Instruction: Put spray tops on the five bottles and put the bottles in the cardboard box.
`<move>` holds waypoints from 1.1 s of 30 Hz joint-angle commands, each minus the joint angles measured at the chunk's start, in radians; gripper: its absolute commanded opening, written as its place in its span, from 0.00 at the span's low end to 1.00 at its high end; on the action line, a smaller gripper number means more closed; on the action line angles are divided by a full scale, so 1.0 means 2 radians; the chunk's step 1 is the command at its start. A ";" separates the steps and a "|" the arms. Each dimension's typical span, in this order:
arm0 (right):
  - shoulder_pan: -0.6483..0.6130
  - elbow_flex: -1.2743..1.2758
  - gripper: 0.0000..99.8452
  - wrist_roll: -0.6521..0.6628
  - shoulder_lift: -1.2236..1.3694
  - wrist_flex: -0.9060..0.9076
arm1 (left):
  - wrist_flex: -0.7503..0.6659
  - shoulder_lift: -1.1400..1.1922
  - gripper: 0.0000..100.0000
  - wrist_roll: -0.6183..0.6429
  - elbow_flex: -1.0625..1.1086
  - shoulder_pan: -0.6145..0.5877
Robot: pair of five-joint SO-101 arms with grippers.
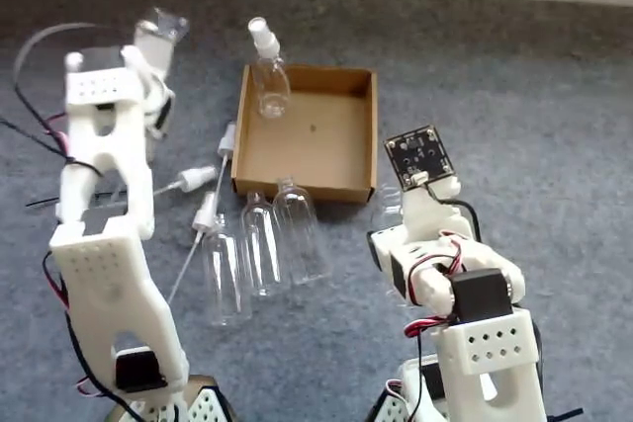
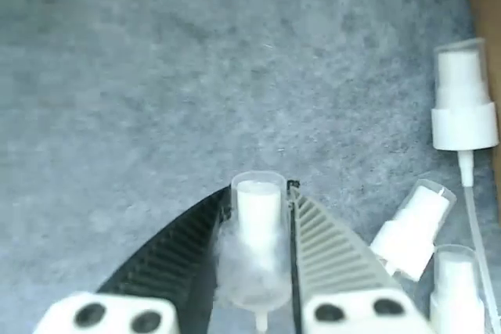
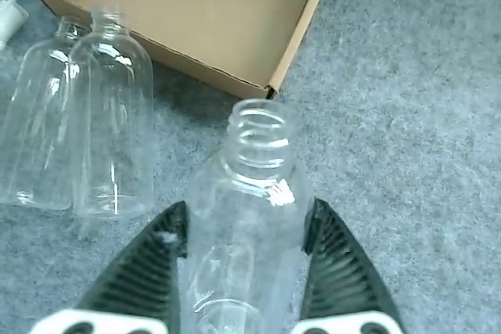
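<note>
Bottle (image 3: 254,146) of clear plastic, its threaded neck bare, sits clamped in the right gripper (image 3: 246,209) just off a corner of the cardboard box (image 1: 307,185). The left gripper (image 2: 260,192) pinches a white spray top (image 2: 257,240) under its clear cap — out left of the box. One capped bottle (image 1: 269,81) lies inside; three open bottles (image 1: 262,244) lie on the grey worktop (image 1: 514,96).

One capped bottle (image 1: 269,86) sits in the cardboard box (image 1: 331,145), three open bottles (image 1: 260,244) beside it.
</note>
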 commanded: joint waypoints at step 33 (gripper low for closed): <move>-0.190 0.285 0.00 -0.061 -0.257 -0.419 | -0.147 -0.600 0.00 0.249 0.122 0.376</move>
